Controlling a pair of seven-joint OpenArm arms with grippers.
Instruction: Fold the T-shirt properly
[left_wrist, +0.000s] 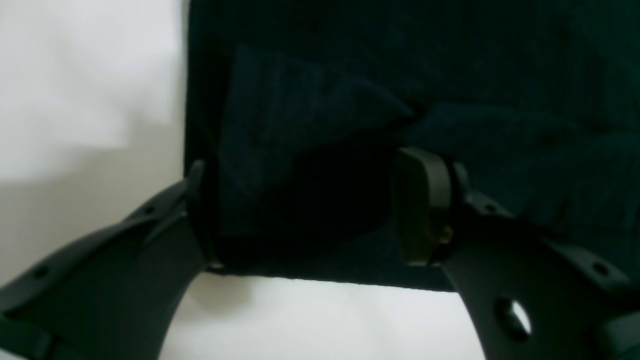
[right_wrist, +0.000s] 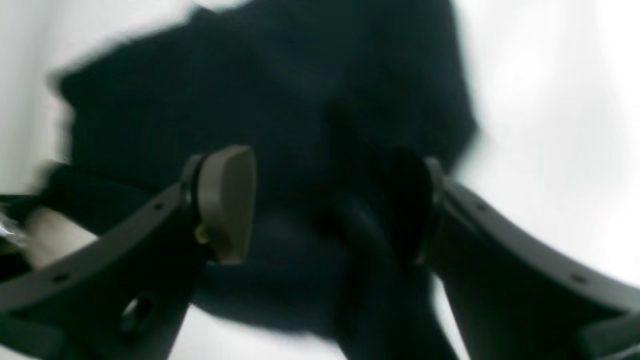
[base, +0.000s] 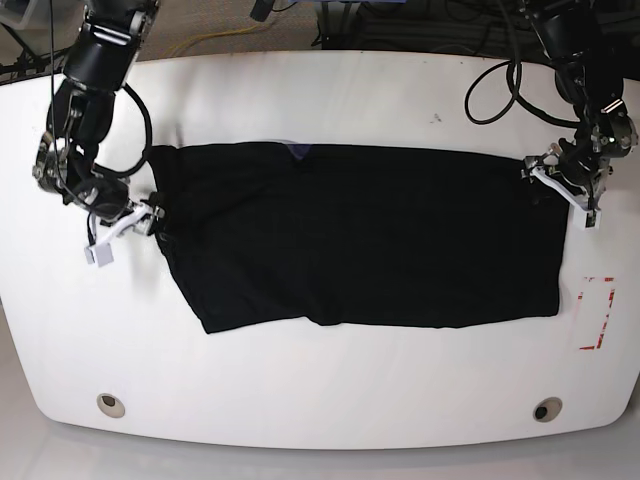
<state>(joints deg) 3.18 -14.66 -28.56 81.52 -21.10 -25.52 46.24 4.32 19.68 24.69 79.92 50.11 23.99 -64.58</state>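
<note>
While T-shirt (base: 370, 235) lies flat, left hand (left_wrist: 305, 210) wide astride hem, right hand (right_wrist: 325, 205) wide.

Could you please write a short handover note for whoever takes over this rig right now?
Left gripper: open, fingers straddling a corner of the T-shirt, not clamped.
Right gripper: open, cloth between the fingers, view blurred.
T-shirt: on the white table, lying as a long band from one gripper to the other, purple-blue neck patch at the far edge.
Done: sides appear folded in.
Left: close on both ends, fold the band across, smooth it.
</note>
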